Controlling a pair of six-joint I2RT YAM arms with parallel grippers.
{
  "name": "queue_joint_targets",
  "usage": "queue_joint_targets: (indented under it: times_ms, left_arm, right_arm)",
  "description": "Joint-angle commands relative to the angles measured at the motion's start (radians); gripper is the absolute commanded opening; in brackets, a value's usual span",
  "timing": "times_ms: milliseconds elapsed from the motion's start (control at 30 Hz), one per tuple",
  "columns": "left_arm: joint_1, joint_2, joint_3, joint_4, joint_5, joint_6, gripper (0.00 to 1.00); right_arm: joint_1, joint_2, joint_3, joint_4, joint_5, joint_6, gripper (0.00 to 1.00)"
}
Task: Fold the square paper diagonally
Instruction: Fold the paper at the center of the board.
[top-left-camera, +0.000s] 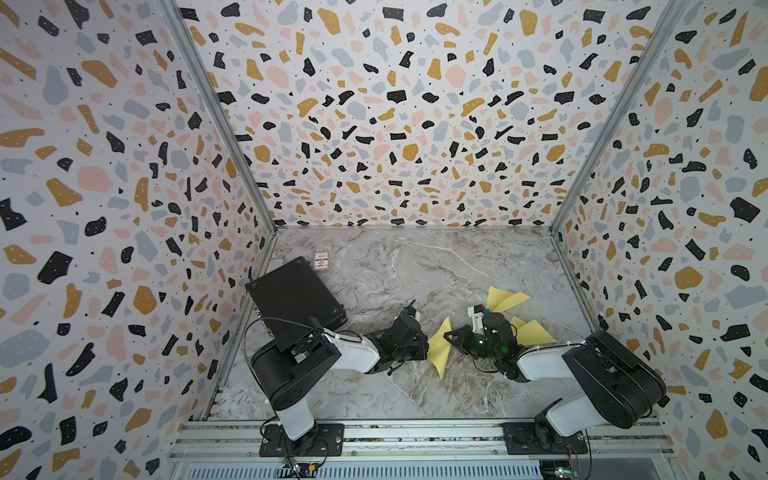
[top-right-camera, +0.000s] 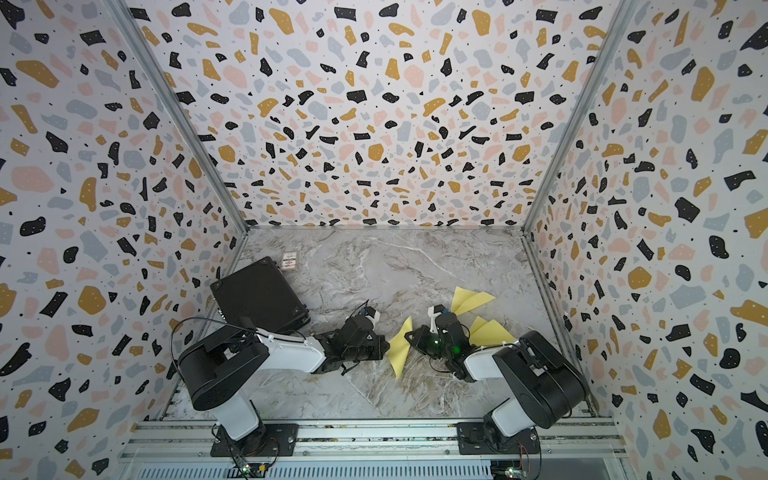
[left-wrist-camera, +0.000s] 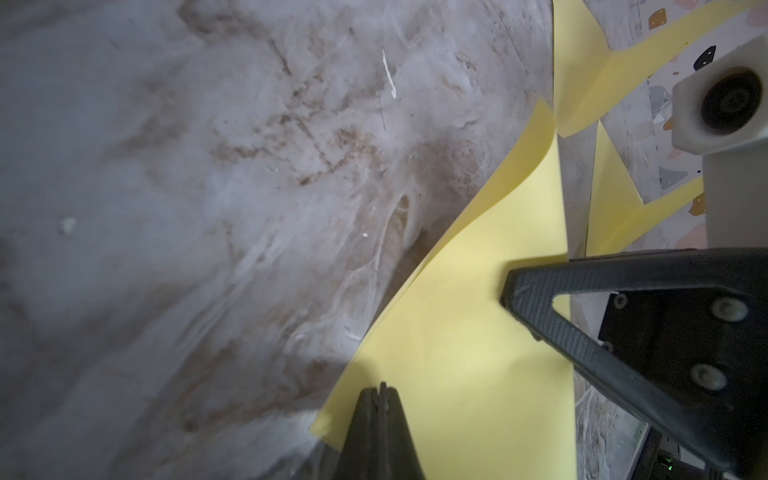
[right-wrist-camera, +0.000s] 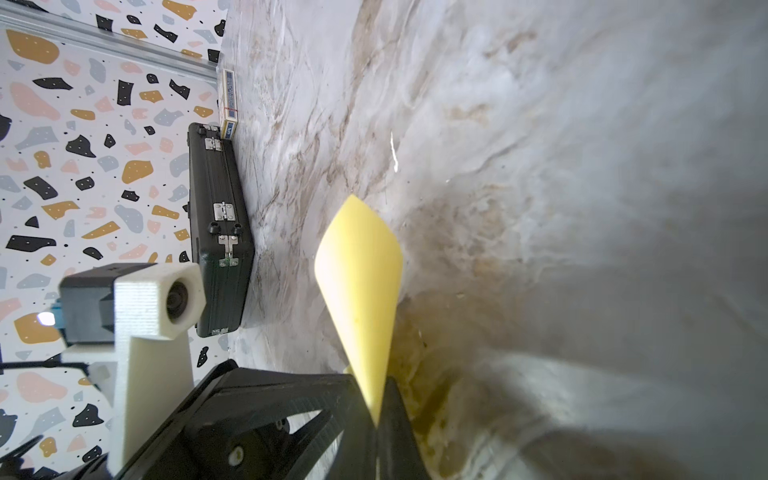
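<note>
left gripper (left-wrist-camera: 380, 399) pinched on yellow paper (left-wrist-camera: 457, 332) edge | right gripper (right-wrist-camera: 376, 419) clamped on its folded edge | sheet bowed, lifted between both fingertips | judged mid-fold: corners already met, crease unpressed

**Yellow sheet held off the table, bowed**

You have the square paper (top-left-camera: 440, 347) between the two arms, pale yellow and unprinted. It stands on edge rather than flat, one corner up, one pointing down toward the marble. In the right wrist view it (right-wrist-camera: 361, 282) curls into a narrow cone shape.
</note>
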Motion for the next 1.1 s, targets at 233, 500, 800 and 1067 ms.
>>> queue_joint_targets:
  times_ms: [233, 500, 800, 1067]
  left_arm:
    - [0.0, 0.068, -0.045, -0.254, -0.081, 0.022, 0.0]
    - [-0.003, 0.07, -0.042, -0.262, -0.088, 0.025, 0.0]
    - [-0.006, 0.072, -0.039, -0.265, -0.091, 0.024, 0.0]
    - [-0.007, 0.073, -0.036, -0.27, -0.094, 0.027, 0.0]
  right_arm:
    - [-0.025, -0.01, 0.038, 0.011, -0.028, -0.114, 0.34]
    - [-0.053, 0.04, 0.087, 0.014, -0.061, -0.186, 0.32]
    - [-0.079, 0.084, 0.081, 0.057, -0.08, -0.189, 0.0]
    - [-0.107, 0.125, 0.087, 0.129, -0.103, -0.173, 0.31]
